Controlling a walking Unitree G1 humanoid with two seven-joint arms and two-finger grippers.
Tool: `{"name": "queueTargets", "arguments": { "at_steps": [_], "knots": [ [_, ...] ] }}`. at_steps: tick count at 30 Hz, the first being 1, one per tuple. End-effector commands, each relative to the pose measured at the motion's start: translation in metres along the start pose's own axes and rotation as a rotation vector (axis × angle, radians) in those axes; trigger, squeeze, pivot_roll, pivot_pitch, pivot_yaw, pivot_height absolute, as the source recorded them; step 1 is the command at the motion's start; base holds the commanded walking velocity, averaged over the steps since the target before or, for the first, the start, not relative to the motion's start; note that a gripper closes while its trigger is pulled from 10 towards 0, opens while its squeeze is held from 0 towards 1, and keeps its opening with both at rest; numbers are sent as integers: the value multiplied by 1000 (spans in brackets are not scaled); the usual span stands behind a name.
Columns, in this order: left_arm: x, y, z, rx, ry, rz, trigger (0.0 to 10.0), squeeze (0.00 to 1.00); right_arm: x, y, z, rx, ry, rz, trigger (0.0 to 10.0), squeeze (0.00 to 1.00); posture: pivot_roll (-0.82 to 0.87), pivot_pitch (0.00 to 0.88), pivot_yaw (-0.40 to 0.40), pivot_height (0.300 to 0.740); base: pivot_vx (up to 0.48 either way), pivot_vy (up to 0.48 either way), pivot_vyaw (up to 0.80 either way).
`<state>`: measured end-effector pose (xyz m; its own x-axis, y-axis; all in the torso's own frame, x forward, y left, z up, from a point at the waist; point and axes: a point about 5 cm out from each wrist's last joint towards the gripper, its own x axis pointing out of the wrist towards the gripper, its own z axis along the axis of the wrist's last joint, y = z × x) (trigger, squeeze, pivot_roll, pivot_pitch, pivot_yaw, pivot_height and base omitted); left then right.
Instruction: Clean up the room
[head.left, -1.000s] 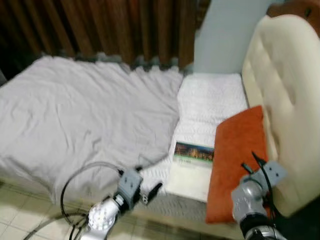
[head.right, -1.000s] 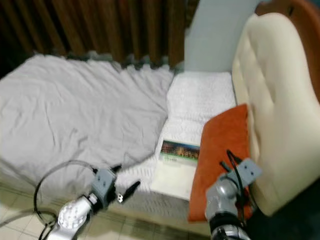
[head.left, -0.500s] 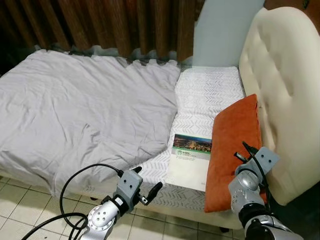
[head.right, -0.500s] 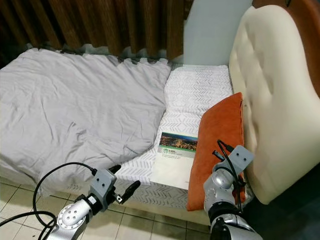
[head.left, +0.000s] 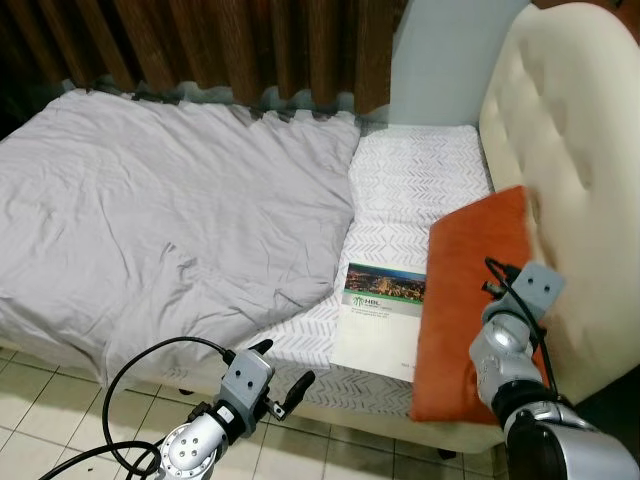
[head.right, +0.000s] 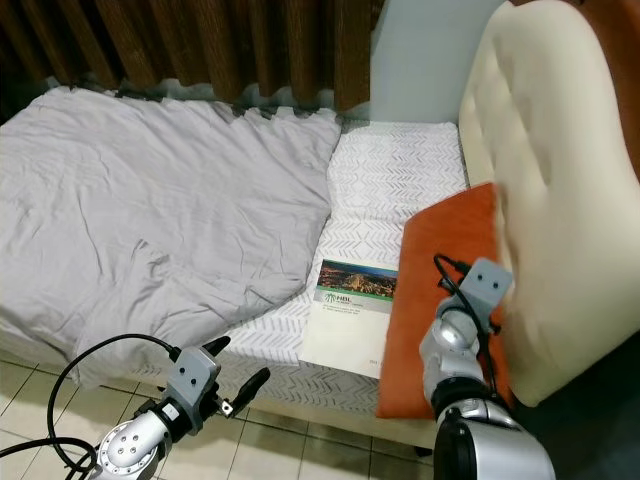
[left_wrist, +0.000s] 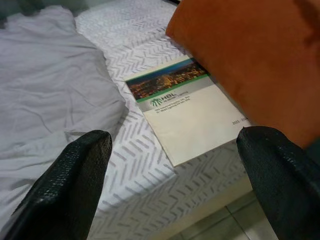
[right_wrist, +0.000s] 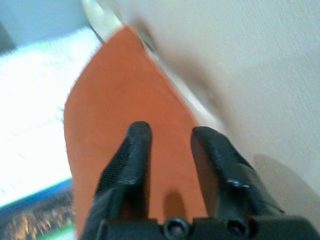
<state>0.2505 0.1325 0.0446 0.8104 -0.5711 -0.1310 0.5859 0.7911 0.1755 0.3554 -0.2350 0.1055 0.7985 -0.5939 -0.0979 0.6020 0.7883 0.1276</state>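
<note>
An orange cushion (head.left: 468, 300) leans on the bed's right side against the cream headboard (head.left: 570, 170), its top edge blurred. My right gripper (right_wrist: 172, 132) is at the cushion's lower right part, its fingers close together and shut on the orange fabric. My right wrist (head.left: 522, 300) covers that spot in the eye views. A booklet (head.left: 378, 318) with a city photo lies flat on the white patterned sheet (head.left: 415, 185), just left of the cushion. My left gripper (head.left: 285, 368) hovers open by the bed's front edge, pointing at the booklet (left_wrist: 185, 107).
A crumpled grey blanket (head.left: 160, 210) covers the left two thirds of the bed. Brown curtains (head.left: 200, 40) hang behind it. A pale blue wall (head.left: 440, 50) is at the back right. Tiled floor (head.left: 50, 400) runs in front, with my left arm's black cable (head.left: 130, 370) looping over it.
The cushion's top edge has lifted and shifted towards the headboard along with my right wrist. My left gripper appears slightly lower in view. The camera has also shifted a little.
</note>
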Motion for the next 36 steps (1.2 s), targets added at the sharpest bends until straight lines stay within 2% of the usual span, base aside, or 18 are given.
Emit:
{"name": "queueTargets", "arguments": {
  "at_steps": [1, 4, 6, 9, 10, 11, 14, 16, 20, 23, 24, 25, 26, 28, 33, 34, 35, 36],
  "knots": [
    [-5, 0, 1, 9, -1, 3, 10000, 0, 1, 0, 2, -45, -14, 7, 10000, 1000, 65, 194, 12, 740, 0, 0, 0],
    [-8, -1, 2, 11, 1, 1, 10000, 0, 4, -1, 8, -87, -48, 8, 10000, 1000, 70, 195, 13, 740, 0, 0, 0],
    [-10, 0, 2, 12, 4, 5, 10000, 0, 6, -1, 14, -168, -102, 20, 10000, 1000, 69, 194, 13, 740, 0, 0, 0],
    [-10, 0, 2, 12, 5, 6, 10000, 0, 6, 0, 16, -188, -115, 24, 10000, 1000, 69, 194, 13, 740, 0, 0, 0],
    [-7, 0, 4, 19, 1, 14, 10000, 0, 7, 4, 28, -252, -222, 64, 10000, 1000, 53, 170, -1, 740, 0, 0, 0],
    [-6, 0, 4, 22, 0, 18, 10000, 0, 6, 6, 33, -270, -262, 83, 10000, 1000, 53, 170, -1, 740, 0, 0, 0],
    [-4, 3, 8, 45, -6, 73, 10000, 0, -3, 5, 34, -243, -351, 160, 10000, 1000, 25, 128, -19, 740, 0, 0, 0],
    [-5, 6, 10, 43, -7, 107, 10000, 0, -8, 0, 29, -225, -353, 170, 10000, 1000, 18, 116, -22, 740, 0, 0, 0],
    [-3, 18, 17, 4, -35, 175, 10000, 0, -32, -30, -3, -190, -261, 184, 10000, 1000, -11, 55, -34, 740, 0, 0, 0],
    [2, 21, 17, 8, -34, 184, 10000, 0, -40, -37, -17, -186, -218, 198, 10000, 1000, -23, 27, -34, 740, 0, 0, 0],
    [5, 25, 13, 21, -12, 199, 10000, 0, -65, -51, -39, -177, -165, 234, 10000, 1000, -40, 0, -25, 740, 0, 0, 0],
    [5, 25, 13, 21, -12, 199, 10000, 0, -65, -51, -39, -177, -165, 234, 10000, 1000, -40, 0, -25, 740, 0, 0, 0],
    [2, 25, 9, 20, 4, 209, 10000, 0, -82, -62, -49, -172, -137, 264, 10000, 1000, -43, 0, -24, 740, 0, 0, 0],
    [2, 26, 8, 16, 8, 212, 10000, 0, -84, -64, -51, -175, -128, 271, 10000, 1000, -46, 0, -20, 740, 0, 0, 0],
    [-4, 29, -1, -57, 64, 297, 10000, 0, -96, -84, -62, -157, -44, 318, 10000, 1000, -56, 0, 11, 740, 0, 0, 0],
    [1, 29, 0, -59, 68, 299, 10000, 0, -95, -82, -65, -161, -32, 327, 10000, 710, -64, 0, 17, 740, 0, 0, 0],
    [6, 29, 1, -62, 66, 299, 10000, 0, -92, -79, -66, -163, -28, 332, 10000, 0, -65, 0, 19, 740, 0, 0, 0],
    [10, 30, 2, -62, 63, 297, 10000, 0, -91, -77, -66, -163, -23, 337, 10000, 0, -67, 0, 19, 740, 0, 0, 0]
  ]
}}
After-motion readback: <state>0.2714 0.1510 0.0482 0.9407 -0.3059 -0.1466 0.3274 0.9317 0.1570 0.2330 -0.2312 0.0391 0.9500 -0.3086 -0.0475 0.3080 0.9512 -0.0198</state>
